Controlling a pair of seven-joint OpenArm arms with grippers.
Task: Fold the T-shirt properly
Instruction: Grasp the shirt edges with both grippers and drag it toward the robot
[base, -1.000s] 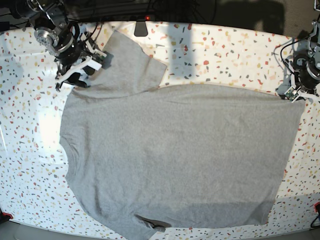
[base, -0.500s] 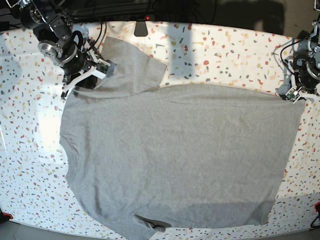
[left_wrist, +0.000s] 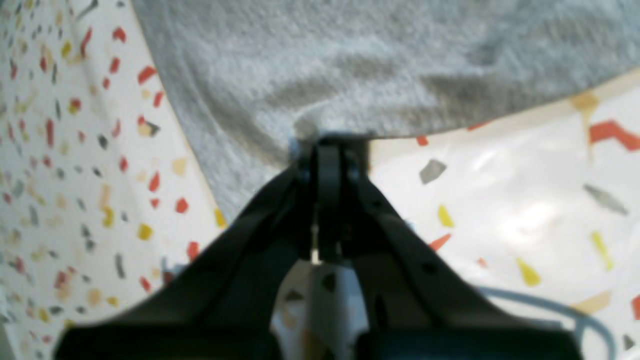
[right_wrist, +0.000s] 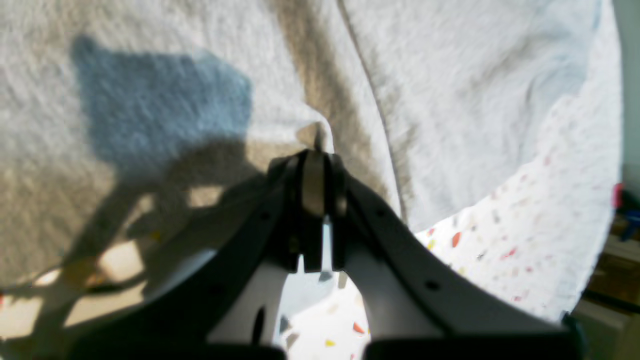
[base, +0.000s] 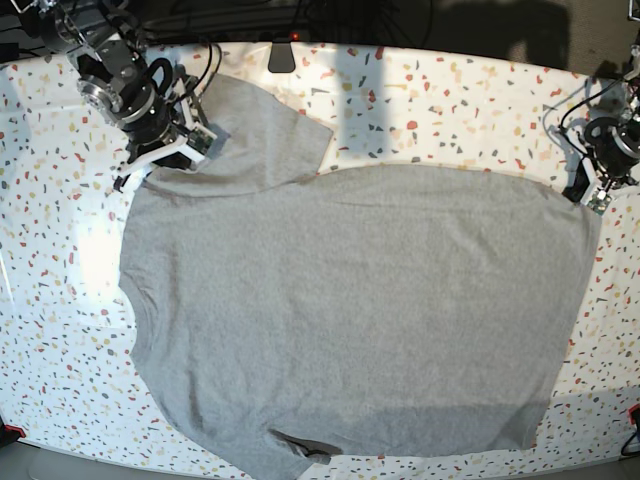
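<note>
Both grippers are clamped on cloth, fyi. Your right gripper (right_wrist: 317, 150) has its jaws closed on a pinch of the big light heather-grey cotton T-shirt (base: 350, 310) near the sleeve/shoulder, and the left gripper (left_wrist: 327, 142) is closed on the hem corner. Prob so you can lift that far edge w/ both ends at once and fold it over. Shirt lies flat on the white speckled terrazzo-look table (base: 450, 100), plain side up, long axis across the base view, sleeves on its left, hem on its right.
</note>
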